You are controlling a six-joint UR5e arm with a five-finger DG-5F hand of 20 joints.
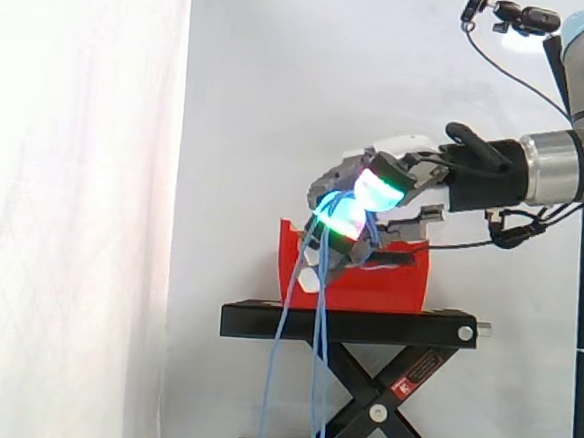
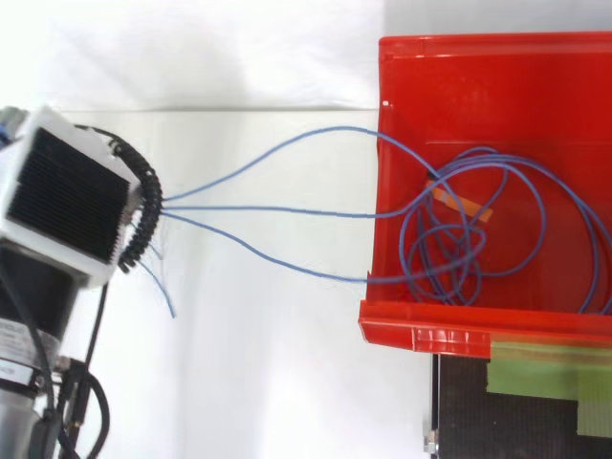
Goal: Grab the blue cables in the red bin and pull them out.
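Sideways, hand (image 1: 396, 171) round blue cables (image 1: 321, 301); overhead, coils (image 2: 459, 239).

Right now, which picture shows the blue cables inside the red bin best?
The top view looks down into the red bin, so the blue cables looped on its floor show, with strands crossing its wall toward the hand. In the side view the bin's wall hides the loops; cables hang from the hand past the stand.
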